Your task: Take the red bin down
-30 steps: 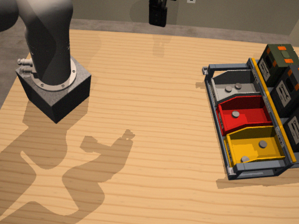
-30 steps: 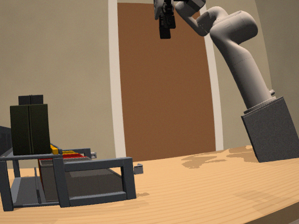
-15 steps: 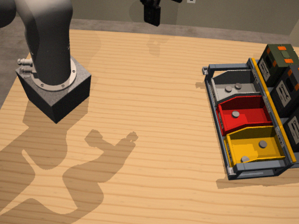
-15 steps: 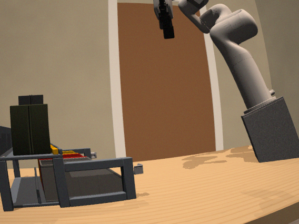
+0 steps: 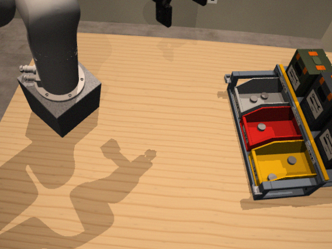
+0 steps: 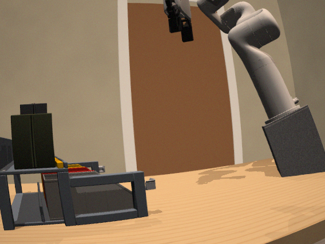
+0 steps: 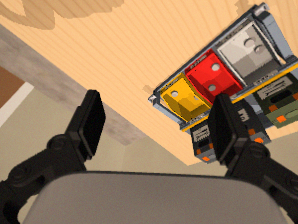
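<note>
The red open bin [image 5: 270, 127] [image 7: 212, 80] sits in the middle slot of the grey shelf [image 5: 242, 73] [image 6: 103, 180] at the table's right side, with a grey disc part in it. A grey bin [image 5: 260, 93] [image 7: 247, 52] is behind it and a yellow bin [image 5: 282, 162] [image 7: 182, 97] in front, each holding parts. In the exterior view only a red sliver [image 6: 81, 169] of the red bin shows. My gripper [image 5: 181, 6] [image 6: 180, 28] [image 7: 156, 105] is open and empty, high above the far side of the table, well away from the shelf.
Dark tool cases [image 5: 310, 67] [image 6: 32, 140] [image 7: 277, 107] stand on the shelf's upper level behind the bins. The arm's base block [image 5: 61, 99] [image 6: 294, 143] stands at the table's left. The wooden table [image 5: 175, 117] spreads between base and shelf.
</note>
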### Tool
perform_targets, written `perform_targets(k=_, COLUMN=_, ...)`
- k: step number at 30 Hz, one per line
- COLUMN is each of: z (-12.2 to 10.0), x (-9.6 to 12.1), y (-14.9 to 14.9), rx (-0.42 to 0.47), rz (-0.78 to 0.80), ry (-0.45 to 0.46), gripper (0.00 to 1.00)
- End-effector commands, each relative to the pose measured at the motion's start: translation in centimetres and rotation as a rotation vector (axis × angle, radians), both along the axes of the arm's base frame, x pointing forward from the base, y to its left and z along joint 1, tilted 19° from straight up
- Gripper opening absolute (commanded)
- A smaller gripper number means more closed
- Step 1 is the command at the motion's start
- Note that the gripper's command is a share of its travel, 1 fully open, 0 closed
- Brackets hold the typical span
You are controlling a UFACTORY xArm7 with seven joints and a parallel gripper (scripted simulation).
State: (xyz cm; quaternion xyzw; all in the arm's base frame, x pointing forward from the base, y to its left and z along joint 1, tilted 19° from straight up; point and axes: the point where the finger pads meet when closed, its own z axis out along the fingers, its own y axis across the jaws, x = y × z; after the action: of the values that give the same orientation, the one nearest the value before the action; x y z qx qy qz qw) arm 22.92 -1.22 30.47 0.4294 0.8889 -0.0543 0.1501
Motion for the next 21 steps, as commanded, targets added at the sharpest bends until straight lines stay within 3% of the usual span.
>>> perform_targets(k=1, z=0.13, x=0.03, y=0.04, rx=0.006, rz=-0.036, ry=-0.012, gripper=1.00)
perform_targets(k=7, z=0.13, x=0.03, y=0.04, rx=0.006, rz=-0.036, ry=-0.012, gripper=1.00)
perform_targets(k=12, z=0.13, x=0.04, y=0.04, rx=0.063, rz=-0.280, ry=-0.071, gripper=1.00)
perform_targets(k=21, z=0.13, x=0.04, y=0.04, rx=0.063, rz=-0.280, ry=-0.071, gripper=1.00)
